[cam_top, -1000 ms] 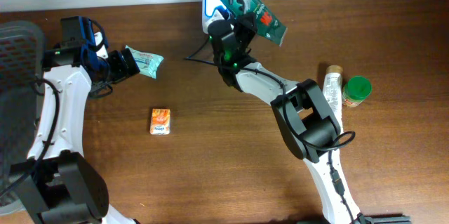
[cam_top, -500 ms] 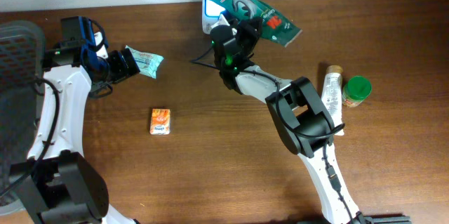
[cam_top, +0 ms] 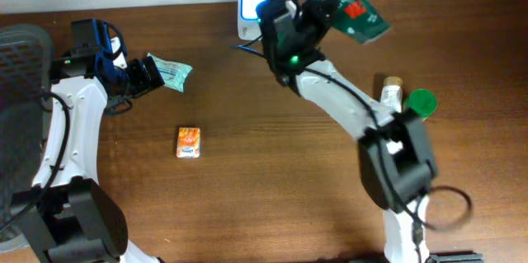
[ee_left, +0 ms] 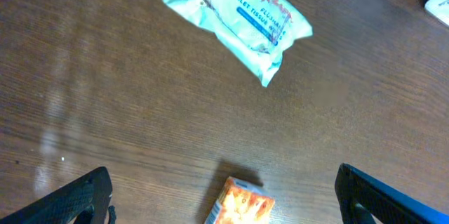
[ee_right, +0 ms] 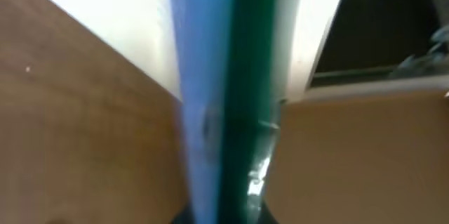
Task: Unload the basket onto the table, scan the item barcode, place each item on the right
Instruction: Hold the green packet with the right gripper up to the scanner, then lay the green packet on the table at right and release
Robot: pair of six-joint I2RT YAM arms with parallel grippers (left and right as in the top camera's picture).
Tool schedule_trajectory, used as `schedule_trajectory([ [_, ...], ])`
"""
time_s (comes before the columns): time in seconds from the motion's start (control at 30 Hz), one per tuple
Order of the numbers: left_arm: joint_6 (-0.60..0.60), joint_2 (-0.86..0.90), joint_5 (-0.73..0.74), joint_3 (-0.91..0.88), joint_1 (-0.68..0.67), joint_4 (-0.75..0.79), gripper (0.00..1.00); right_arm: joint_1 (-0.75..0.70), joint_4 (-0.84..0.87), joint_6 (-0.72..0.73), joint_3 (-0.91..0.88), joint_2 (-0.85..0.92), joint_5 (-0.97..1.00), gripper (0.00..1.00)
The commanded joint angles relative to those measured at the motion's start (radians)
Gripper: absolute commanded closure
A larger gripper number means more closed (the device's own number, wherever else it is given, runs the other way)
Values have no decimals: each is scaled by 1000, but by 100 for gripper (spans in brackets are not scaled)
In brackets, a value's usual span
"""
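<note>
A green packet (cam_top: 345, 6) hangs above the table's back edge, and my right gripper (cam_top: 304, 9) is shut on it. In the right wrist view the packet (ee_right: 238, 90) stands edge-on and blurred, rising from my gripper (ee_right: 221, 217). To its left sits the white barcode scanner (cam_top: 251, 3), lit blue. My left gripper (cam_top: 153, 73) stands open beside a pale blue tissue pack (cam_top: 173, 72). In the left wrist view my left gripper (ee_left: 224, 185) is spread wide above a small orange box (ee_left: 240, 204), with the tissue pack (ee_left: 238, 20) farther off.
The orange box (cam_top: 189, 142) lies left of centre on the brown wooden table (cam_top: 272, 172). A jar with a tan cap (cam_top: 392, 102) and a green-lidded container (cam_top: 421, 105) lie at the right. A mesh chair back (cam_top: 21, 57) shows at the left edge.
My right arm has swung the green packet up and to the right, off the scanner, which now shows uncovered. The left arm, the tissue pack and the orange box have not moved.
</note>
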Motion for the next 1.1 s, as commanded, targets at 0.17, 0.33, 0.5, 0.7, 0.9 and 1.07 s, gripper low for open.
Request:
schedule_trajectory([
  [0.17,1,5,-7,3,5,2,1,-141,-863,1147,-1,-523,-969,96],
  [0.33,1,5,-7,3,5,2,1,-401,-1083,1215,-130,-477,-1454,96],
  [0.5,1,5,-7,3,5,2,1,-498,-860,1194,-468,-467,-1421,96],
  [0.7,2,5,-7,3,5,2,1,-583,-1035,1193,-389,-468,-1234,2],
  [0.9,2,5,-7,3,5,2,1,-514,-1215,1197,-47,-468,-1495,2],
  [1.07,2,5,-7,3,5,2,1,-227,-791,1477,-274,-422,-1675,6],
])
